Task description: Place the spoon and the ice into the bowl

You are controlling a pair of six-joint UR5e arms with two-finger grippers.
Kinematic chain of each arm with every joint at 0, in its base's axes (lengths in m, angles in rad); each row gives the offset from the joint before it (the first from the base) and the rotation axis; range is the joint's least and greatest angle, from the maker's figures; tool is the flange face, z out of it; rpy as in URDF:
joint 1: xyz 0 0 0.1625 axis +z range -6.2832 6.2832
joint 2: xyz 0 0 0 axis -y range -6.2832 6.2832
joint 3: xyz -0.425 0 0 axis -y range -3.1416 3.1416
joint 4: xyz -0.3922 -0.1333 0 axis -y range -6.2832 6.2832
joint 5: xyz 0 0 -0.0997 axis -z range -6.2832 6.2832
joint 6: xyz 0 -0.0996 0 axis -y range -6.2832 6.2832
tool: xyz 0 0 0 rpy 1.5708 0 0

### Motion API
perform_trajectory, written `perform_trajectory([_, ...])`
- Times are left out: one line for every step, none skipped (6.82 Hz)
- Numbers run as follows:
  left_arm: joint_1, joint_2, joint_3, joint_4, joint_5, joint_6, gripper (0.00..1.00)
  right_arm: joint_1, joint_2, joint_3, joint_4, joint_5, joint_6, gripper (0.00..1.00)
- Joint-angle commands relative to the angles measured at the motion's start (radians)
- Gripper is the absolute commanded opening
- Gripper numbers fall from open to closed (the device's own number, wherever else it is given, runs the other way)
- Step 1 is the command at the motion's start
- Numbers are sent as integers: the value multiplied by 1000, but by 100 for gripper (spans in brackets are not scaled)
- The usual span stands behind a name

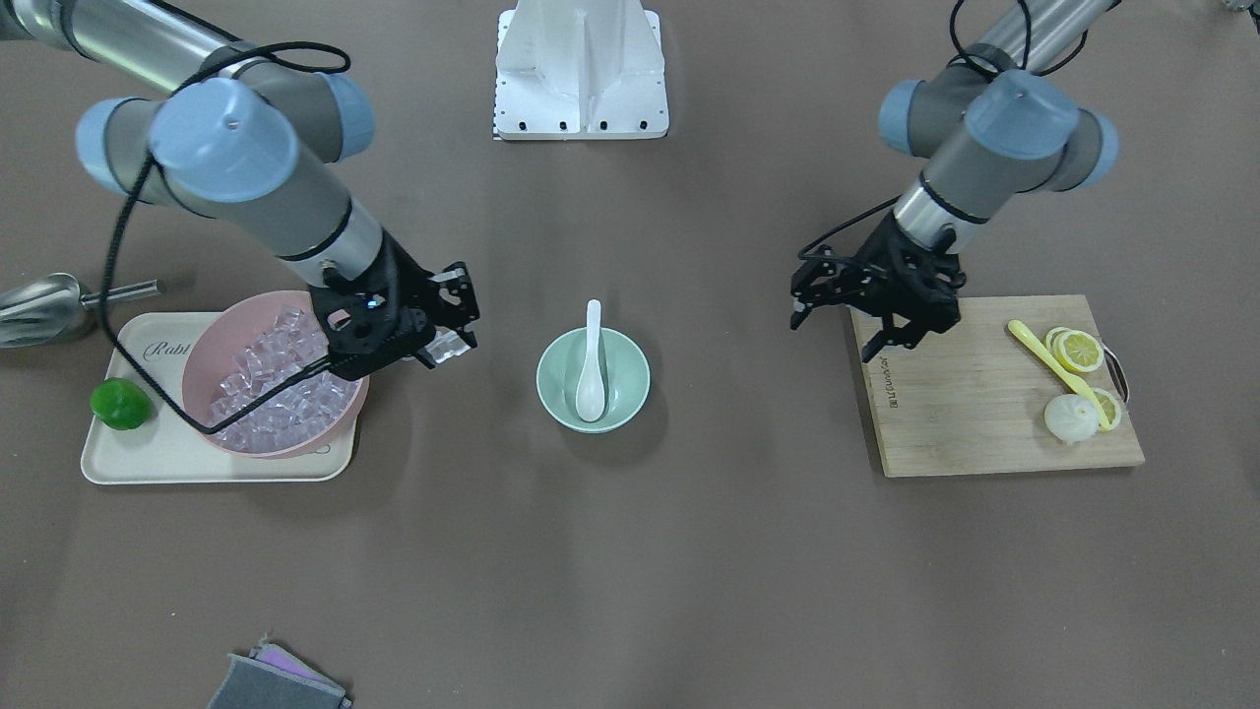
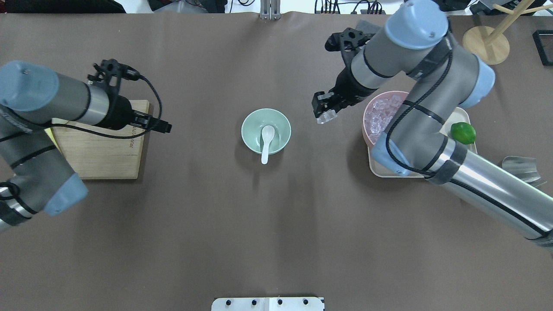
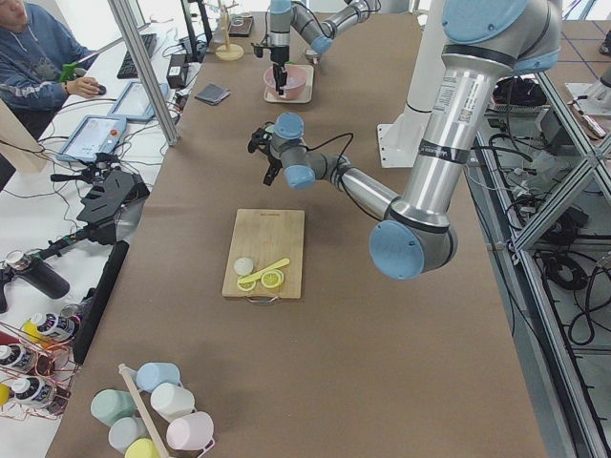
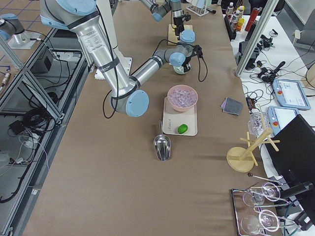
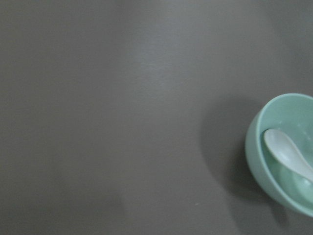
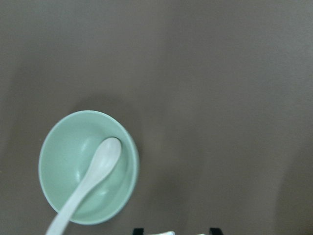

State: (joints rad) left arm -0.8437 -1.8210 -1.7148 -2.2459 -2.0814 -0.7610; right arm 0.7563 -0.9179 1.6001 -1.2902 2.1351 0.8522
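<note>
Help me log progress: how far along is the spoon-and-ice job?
Done: the spoon lies in the bowl. In hand: the right gripper holds an ice cube beside the pink bowl. Left: dropping it in; no ice shows there.

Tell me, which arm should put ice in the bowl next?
Right. The right gripper holds an ice cube and hangs fairly near the bowl. The left gripper is empty, over by the board, far from the ice.
</note>
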Motion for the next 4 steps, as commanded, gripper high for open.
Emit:
perform_trajectory([-188,130,-19,0,-183,226,98,-108,121,-73,3,-154,132,0])
perform_trajectory([-260,155,-11,6,-253,309,98,-126,157,-130,43,-190,154,0])
perform_trajectory([-279,158,0,8,-267,330,98,-127,159,-172,114,-193,165,54])
perform_trajectory([-281,173,3,3,-267,331,98,-147,151,-181,147,-243,185,100])
